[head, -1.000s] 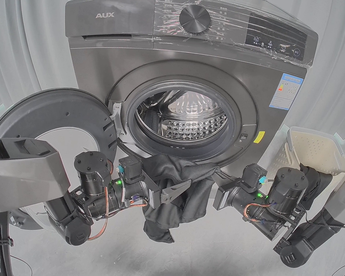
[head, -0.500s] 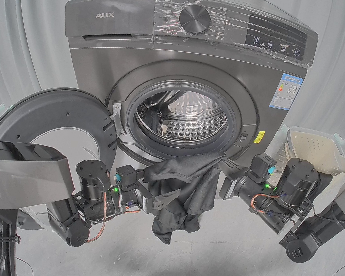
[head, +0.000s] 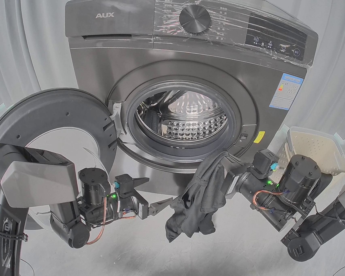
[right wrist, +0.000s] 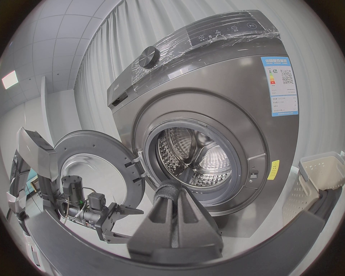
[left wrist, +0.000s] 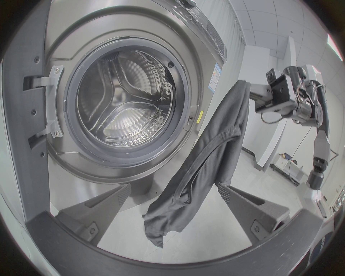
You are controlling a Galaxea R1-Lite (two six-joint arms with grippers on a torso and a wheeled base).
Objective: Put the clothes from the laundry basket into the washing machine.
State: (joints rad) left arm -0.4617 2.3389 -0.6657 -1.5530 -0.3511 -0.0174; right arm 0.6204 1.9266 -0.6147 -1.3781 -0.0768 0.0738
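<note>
So the right gripper [head: 224, 161] is pinched tight on the top edge of a dark shirt [head: 199, 196]. The shirt hangs straight down from it, bunched up at the bottom and clear of the floor. It's dangling in front of the washing machine [head: 106, 68], just below and to the right of the round opening, not inside the drum [head: 186, 119]. The left gripper [head: 153, 193] sits lower on the other side of the shirt, fingers spread wide with nothing in them and one tip just beside the fabric. The door [head: 53, 111] is swung wide open to the left. The cream laundry basket [head: 322, 150] sits right next to the machine on the right.
</note>
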